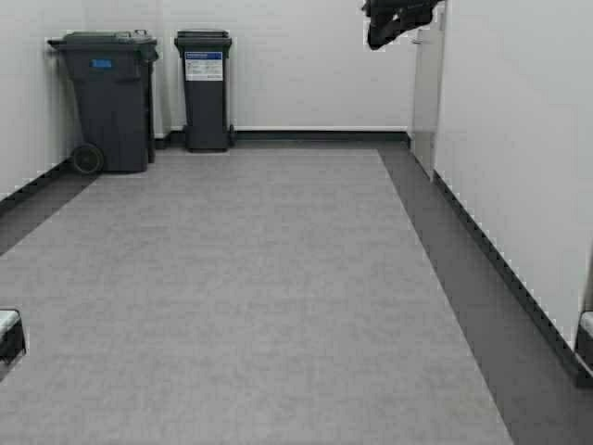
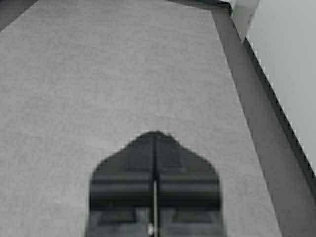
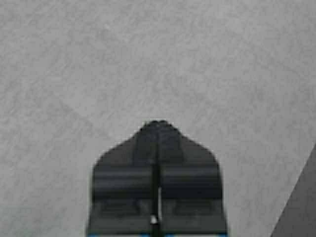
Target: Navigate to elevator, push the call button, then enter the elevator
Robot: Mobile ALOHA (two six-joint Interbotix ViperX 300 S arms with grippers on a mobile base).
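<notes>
My left end effector (image 2: 155, 143) and right end effector (image 3: 157, 131) hang closed above grey carpet (image 1: 241, 278); two dark bins (image 1: 107, 97) stand ahead. Neither elevator nor call button shows.

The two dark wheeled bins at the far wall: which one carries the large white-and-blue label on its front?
The narrower right bin; the wider left bin, in the corner, shows only a small blue mark.
</notes>
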